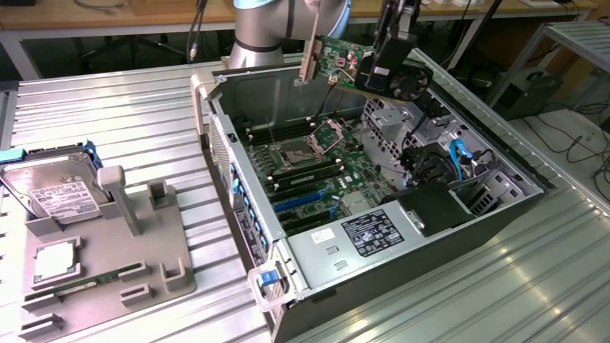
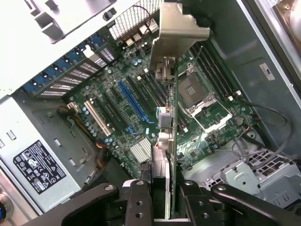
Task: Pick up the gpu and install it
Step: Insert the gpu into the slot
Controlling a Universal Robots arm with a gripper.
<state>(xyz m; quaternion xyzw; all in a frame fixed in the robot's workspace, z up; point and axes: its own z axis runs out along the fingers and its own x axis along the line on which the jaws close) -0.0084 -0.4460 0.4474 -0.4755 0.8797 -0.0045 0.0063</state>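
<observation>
The gpu (image 1: 348,63) hangs in the air over the far end of the open computer case (image 1: 250,236), tilted, with its silver bracket (image 1: 308,61) toward the exterior view's left and a black fan (image 1: 412,80) on its right end. My gripper (image 1: 386,66) is shut on it from above. In the wrist view the gpu (image 2: 170,136) is seen edge-on between my gripper's (image 2: 164,205) black fingers (image 2: 138,202), its bracket (image 2: 178,28) farthest from the camera. Below it lies the green motherboard (image 2: 117,89) with a long blue slot (image 2: 134,106).
A power supply (image 1: 376,232) with a black label fills the near end of the case, and drive cages with blue cables (image 1: 458,161) line its right side. On the exterior view's left, a grey fixture (image 1: 143,286) holds a hard drive (image 1: 57,193), a RAM stick (image 1: 86,282) and a CPU (image 1: 56,261).
</observation>
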